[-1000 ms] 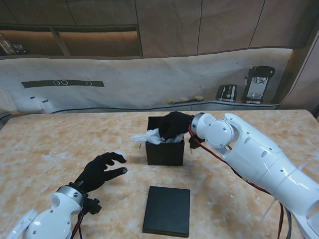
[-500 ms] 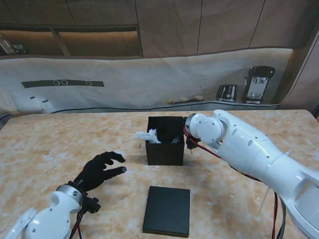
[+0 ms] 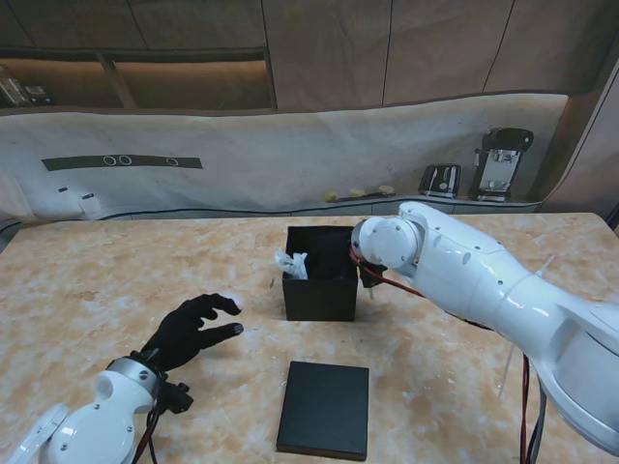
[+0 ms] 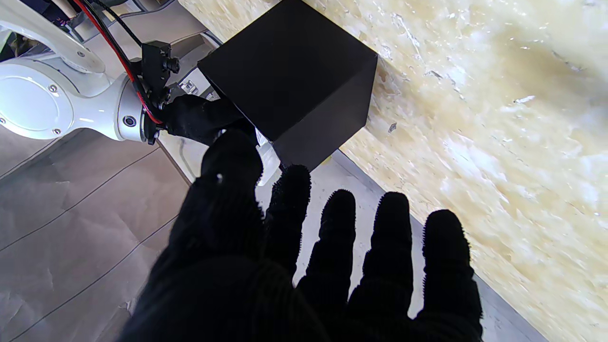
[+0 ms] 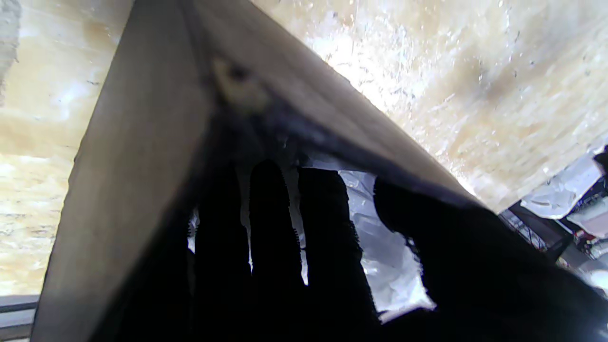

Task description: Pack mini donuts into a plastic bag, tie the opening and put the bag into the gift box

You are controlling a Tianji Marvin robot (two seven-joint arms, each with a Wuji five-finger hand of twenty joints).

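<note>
So the crinkly clear plastic bag is mostly down inside the open black square gift box now, with only a scrunched tuft poking up over the box's left rim. Can't see the mini donuts or any knot, so whether it's tied properly is anyone's guess. I'd say the job is nearly done; what's left looks like tucking that tuft in, and maybe the flat black square lid lying nearer to me goes on.

The black-gloved right hand is deep in the box, fingers straight and close together, lying against the plastic; whether it grips anything I can't tell. The black-gloved left hand hovers spread over the marble-look table, well left of the box, holding nothing.

A second ago the right hand sat on top of the box with much more bag showing.
</note>
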